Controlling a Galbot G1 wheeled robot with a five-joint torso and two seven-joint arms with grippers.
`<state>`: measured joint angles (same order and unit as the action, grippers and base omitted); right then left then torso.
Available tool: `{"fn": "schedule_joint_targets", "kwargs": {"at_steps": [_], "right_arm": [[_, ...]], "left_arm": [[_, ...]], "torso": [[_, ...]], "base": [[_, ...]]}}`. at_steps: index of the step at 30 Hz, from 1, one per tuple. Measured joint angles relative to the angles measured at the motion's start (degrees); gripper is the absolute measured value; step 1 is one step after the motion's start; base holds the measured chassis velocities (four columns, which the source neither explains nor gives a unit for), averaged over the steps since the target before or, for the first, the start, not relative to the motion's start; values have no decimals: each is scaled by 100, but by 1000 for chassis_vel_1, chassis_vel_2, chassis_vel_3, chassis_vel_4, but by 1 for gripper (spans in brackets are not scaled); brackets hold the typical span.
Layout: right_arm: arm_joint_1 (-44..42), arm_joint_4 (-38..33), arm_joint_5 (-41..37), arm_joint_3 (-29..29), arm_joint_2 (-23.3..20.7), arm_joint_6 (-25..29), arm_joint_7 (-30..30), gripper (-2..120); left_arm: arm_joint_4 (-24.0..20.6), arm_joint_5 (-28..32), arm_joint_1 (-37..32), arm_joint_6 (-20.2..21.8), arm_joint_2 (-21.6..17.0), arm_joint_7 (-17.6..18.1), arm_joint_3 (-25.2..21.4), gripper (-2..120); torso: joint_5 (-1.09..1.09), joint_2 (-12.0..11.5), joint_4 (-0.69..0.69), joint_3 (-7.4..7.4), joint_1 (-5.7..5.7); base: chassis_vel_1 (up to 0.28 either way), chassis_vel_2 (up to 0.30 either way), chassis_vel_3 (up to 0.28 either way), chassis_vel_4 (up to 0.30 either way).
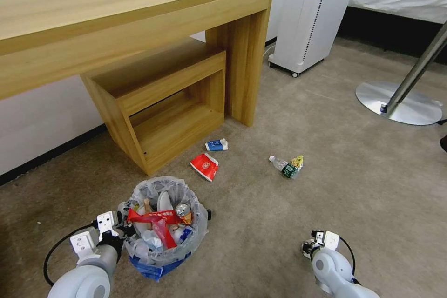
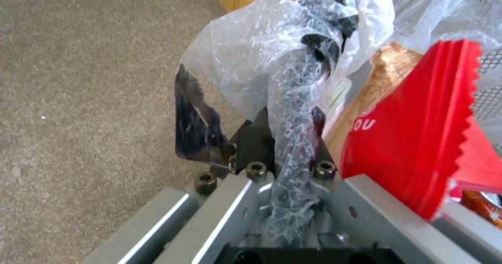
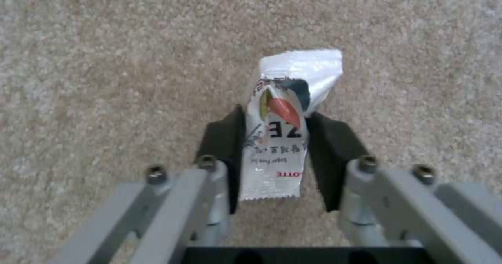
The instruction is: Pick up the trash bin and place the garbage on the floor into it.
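Note:
The trash bin (image 1: 160, 242), lined with a crinkly clear bag and holding a red wrapper (image 2: 418, 138), a can and other litter, is low at my left over the beige floor (image 1: 288, 214). My left gripper (image 1: 125, 227) is shut on a fold of the bag at its rim (image 2: 293, 99). My right gripper (image 1: 317, 241) hangs low at the right, closing on a small white wrapper (image 3: 277, 146) just above the carpet. Garbage lies ahead on the floor: a blue-white carton (image 1: 217, 145), a red cup (image 1: 205, 166) and a clear bottle (image 1: 283, 165) beside a crumpled yellow scrap.
A wooden desk (image 1: 139, 14) with a low wooden stool (image 1: 158, 102) tucked under it stands ahead at the left. A white wheeled appliance (image 1: 312, 14) is ahead, beyond the desk, and a round metal table base (image 1: 400, 102) lies at the right. Open carpet lies between the bin and the bottle.

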<state>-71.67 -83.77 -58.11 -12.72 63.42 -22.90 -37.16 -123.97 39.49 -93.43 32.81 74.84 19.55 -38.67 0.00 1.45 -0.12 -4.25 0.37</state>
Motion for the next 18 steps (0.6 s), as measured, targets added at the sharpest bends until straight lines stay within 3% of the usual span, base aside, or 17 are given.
{"fn": "schedule_joint_targets", "kwargs": {"at_steps": [3, 7, 12, 14, 15, 17, 18], "right_arm": [[-87, -92, 58, -39, -26, 7, 57, 12], [-136, -98, 167, -40, -64, 114, 225, 0], [-235, -187, 216, -76, -117, 349, 604, 0], [-312, -269, 374, -68, -168, 873, 1104, 0], [-312, -269, 374, -68, -168, 873, 1104, 0], [-346, -475, 488, -63, -269, 1511, 1750, 0], [-346, -475, 488, -63, -269, 1511, 1750, 0]], "left_arm": [[55, -36, 3, -36, 10, -19, 16, 0], [56, -42, 17, -48, 16, -25, 31, 0], [56, -39, 20, -48, 5, -26, 28, 0], [56, -36, 20, -48, -3, -25, 21, 0], [56, -36, 20, -48, -3, -25, 21, 0], [54, -34, 18, -48, -17, -25, 14, 0], [54, -34, 18, -48, -17, -25, 14, 0]], "torso": [[0, 0, 0, 0, 0], [0, 0, 0, 0, 0], [-1, 0, 0, 0, 0], [1, 0, 0, 0, 0], [1, 0, 0, 0, 0], [1, 0, -1, 0, 0], [1, 0, -1, 0, 0]], "base": [[0, 0, 0, 0], [0, 0, 0, 0], [0, 0, 0, 0], [0, 0, 0, 0], [0, 0, 0, 0], [0, 0, 0, 0], [0, 0, 0, 0]]}}
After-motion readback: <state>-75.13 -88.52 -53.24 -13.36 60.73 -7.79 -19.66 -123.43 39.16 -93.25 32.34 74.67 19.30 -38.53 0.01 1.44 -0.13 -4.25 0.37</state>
